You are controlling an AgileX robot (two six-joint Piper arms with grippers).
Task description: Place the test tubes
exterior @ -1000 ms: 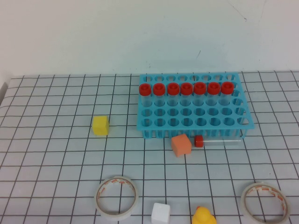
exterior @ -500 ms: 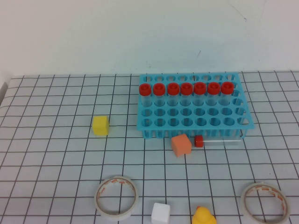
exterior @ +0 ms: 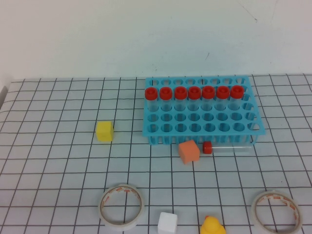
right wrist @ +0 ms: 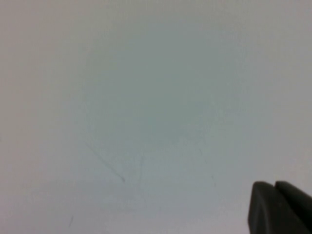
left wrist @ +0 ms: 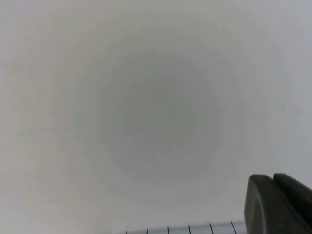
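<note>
**Only one test tube lies outside the rack, both grippers shut and empty**

Only one loose test tube (exterior: pixel 226 147) is on the gridded table (exterior: pixel 58 161). It lies flat on the robot's side of the blue rack (exterior: pixel 253 127), close along the rack's front edge; whether it touches the rack cannot be told. Its long axis runs left to right across the table, parallel to that front edge. The red cap (exterior: pixel 207 147) points to the robot's left and the clear body stretches to the right. The cap end sits just beside an orange cube (exterior: pixel 189 151), which lies at the rack's front edge left of the tube.

In the rack, seven red-capped tubes (exterior: pixel 194 92) stand upright side by side in one row towards the back, their long axes vertical, caps up. The rows nearer the robot show open holes.

A yellow cube (exterior: pixel 105 131) sits well to the left of the rack. Along the near edge lie a tape roll (exterior: pixel 122 224) on the left, a white cube (exterior: pixel 167 223), a yellow duck (exterior: pixel 212 226) and a second tape roll (exterior: pixel 276 227) on the right, all well apart from the loose tube.

Neither arm shows in the high view. The left gripper (left wrist: pixel 273 181) appears only in its own wrist view, fingers pressed together with nothing between them, facing a pale wall with a strip of the grid beside it. The right gripper (right wrist: pixel 274 187) is likewise seen only by its wrist camera, fingers closed on nothing, before the bare wall.
</note>
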